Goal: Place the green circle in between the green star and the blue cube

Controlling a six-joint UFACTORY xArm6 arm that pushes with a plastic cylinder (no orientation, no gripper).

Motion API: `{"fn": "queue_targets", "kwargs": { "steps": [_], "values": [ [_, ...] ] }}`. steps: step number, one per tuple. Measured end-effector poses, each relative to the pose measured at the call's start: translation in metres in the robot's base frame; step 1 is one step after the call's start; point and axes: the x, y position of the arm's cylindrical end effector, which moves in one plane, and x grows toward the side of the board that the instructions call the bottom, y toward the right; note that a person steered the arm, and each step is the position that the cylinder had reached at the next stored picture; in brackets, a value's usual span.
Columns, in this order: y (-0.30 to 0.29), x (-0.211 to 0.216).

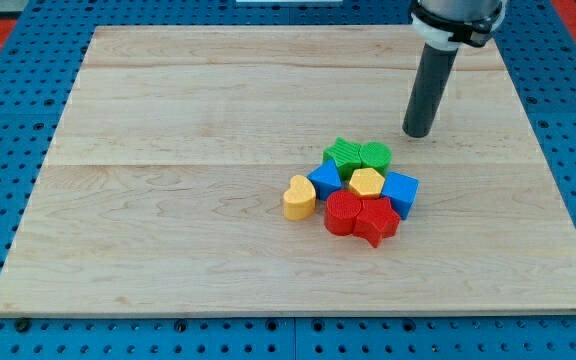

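The blocks sit in one tight cluster right of the board's middle. The green star is at the cluster's top left, and the green circle touches it on its right. The blue cube is at the cluster's right, just below and right of the green circle. A yellow hexagon lies between them. My tip rests on the board above and to the right of the green circle, a short gap away, touching no block.
A second blue block sits below the green star. A yellow heart is at the cluster's left. A red circle and a red star are at its bottom. The wooden board lies on a blue pegboard.
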Motion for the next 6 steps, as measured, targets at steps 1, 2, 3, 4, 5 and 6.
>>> {"fn": "queue_targets", "kwargs": {
  "steps": [1,2,3,4,5,6],
  "values": [
    [-0.001,0.021],
    [-0.007,0.033],
    [-0.015,0.016],
    [-0.037,0.015],
    [-0.043,0.03],
    [-0.038,0.05]
  ]
}}
